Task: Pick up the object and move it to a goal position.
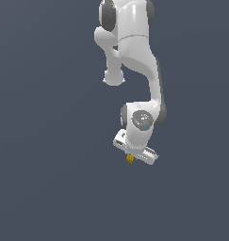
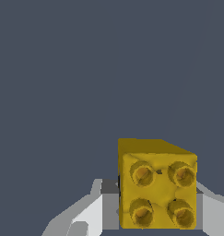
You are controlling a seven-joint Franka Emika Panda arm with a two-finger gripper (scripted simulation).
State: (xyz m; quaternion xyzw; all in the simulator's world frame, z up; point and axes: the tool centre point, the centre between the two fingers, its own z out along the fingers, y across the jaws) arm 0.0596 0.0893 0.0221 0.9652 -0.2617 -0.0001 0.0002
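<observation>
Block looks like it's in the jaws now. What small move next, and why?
Probably start carrying it slowly toward the goal. The yellow block sits between the gripper jaws, which press its sides. No goal marker shows in either view, so I can't give the direction.

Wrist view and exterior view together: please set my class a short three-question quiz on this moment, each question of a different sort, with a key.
1. True or false: the yellow studded block lies loose on the floor, apart from the gripper.
2. How many round studs show on the block's face in the wrist view? A) two B) four C) six
3. Fill in: in the exterior view, the block sits directly beneath the white ____ of the arm.

Key
1. False: it sits between the jaws, which are closed on its sides.
2. B
3. gripper
</observation>
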